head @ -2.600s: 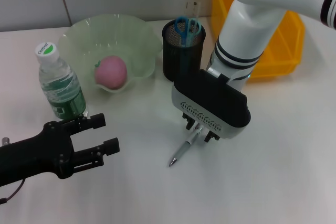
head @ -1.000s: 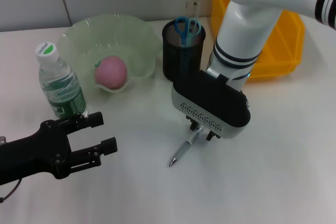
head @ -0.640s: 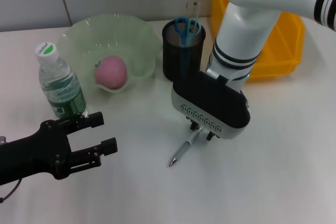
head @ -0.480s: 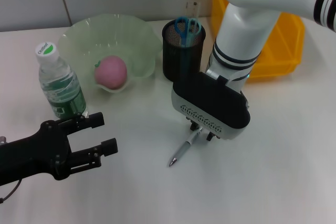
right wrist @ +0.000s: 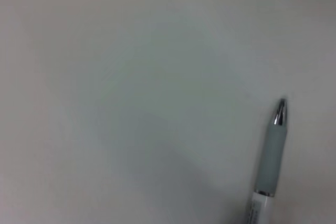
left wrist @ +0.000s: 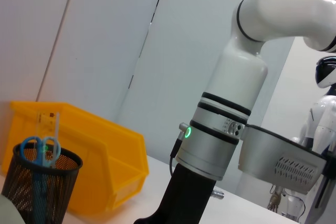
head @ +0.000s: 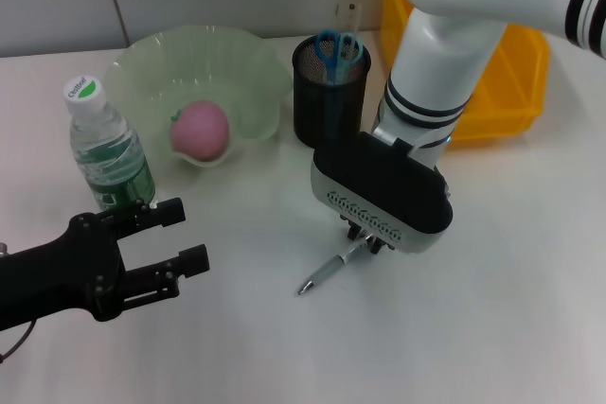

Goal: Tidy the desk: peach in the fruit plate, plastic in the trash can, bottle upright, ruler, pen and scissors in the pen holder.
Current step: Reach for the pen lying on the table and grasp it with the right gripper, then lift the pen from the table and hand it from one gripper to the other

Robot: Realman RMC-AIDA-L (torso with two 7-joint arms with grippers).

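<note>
My right gripper [head: 367, 234] is down on the white table over the upper end of the pen [head: 327, 272], its fingers still closing on it. The silver tip of the pen [right wrist: 270, 156] points toward the table's front. Behind it stands the black mesh pen holder [head: 329, 101], which holds the blue scissors [head: 336, 46] and the clear ruler [head: 351, 16]. The pink peach [head: 200, 129] lies in the green fruit plate [head: 256, 54]. The bottle [head: 106, 149] stands upright at the left. My left gripper [head: 180, 234] hovers open in front of the bottle, holding nothing. Some plastic is in view.
A yellow bin [head: 511, 73] stands at the back right behind my right arm. The left wrist view shows the pen holder [left wrist: 39, 187], the yellow bin [left wrist: 100, 166] and my right arm from the side.
The right gripper's fingers have drawn in on the pen, and the pen has swung slightly so its tip sits a little further left. The left gripper barely drifted.
</note>
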